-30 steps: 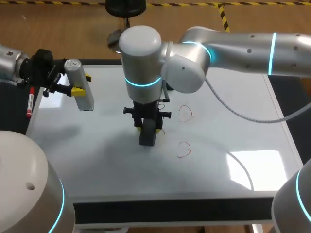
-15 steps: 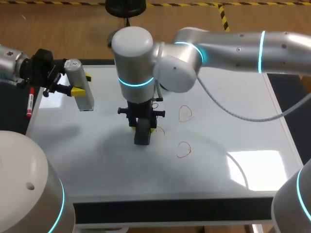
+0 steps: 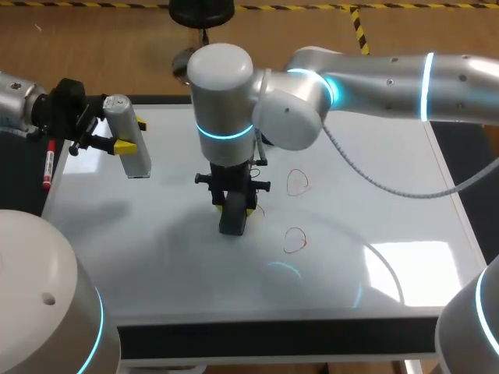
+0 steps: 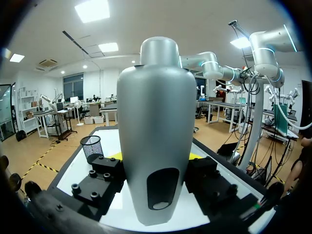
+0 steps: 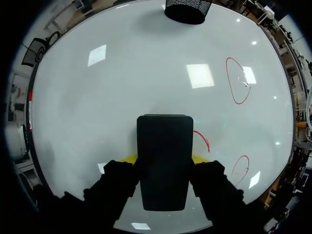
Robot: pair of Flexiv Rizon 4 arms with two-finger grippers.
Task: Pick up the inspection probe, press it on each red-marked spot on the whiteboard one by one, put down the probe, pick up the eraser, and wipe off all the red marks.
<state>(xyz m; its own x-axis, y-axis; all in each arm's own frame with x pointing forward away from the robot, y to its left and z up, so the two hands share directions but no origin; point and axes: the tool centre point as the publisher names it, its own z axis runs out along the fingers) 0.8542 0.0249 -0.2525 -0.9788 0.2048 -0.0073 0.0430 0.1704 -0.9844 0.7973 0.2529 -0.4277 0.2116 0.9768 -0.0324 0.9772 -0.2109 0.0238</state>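
right gripper (image 3: 234, 204) was clamped on the black eraser (image 3: 234, 220), pressed flat on the whiteboard (image 3: 156, 257) | right wrist cam showed a short red arc (image 5: 203, 140) just beside it, plus two red loops (image 3: 297, 183) further out | left gripper (image 3: 130, 134) had the grey probe (image 3: 132, 154) pinched over the board's left side
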